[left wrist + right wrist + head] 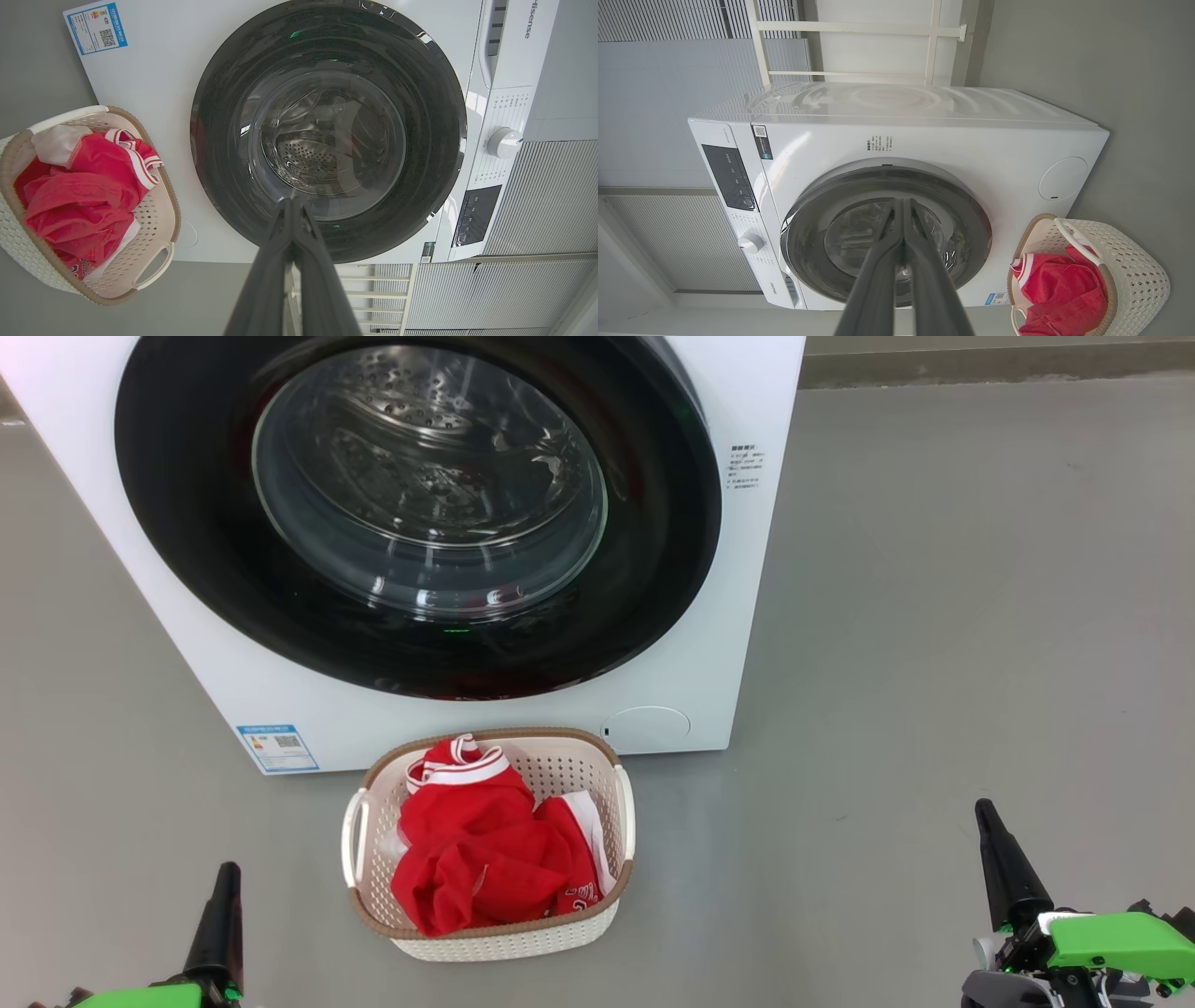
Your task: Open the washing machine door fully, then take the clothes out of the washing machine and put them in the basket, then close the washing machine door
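Clothes [485, 859] heaped red in basket [504, 947], between left claw [227, 877] and right claw [985, 814], about level with their tips | door [187, 551] closed flush on washer [738, 616], beyond basket, facing both claws | left claw pinched together, empty | right claw pinched together, empty, well apart from basket

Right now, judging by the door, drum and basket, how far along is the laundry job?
Done: the clothes lie in the basket, and the washing machine door looks shut flush against the washing machine. In hand: nothing; the left gripper and right gripper are both shut and empty, apart from everything. Left: apparently nothing.
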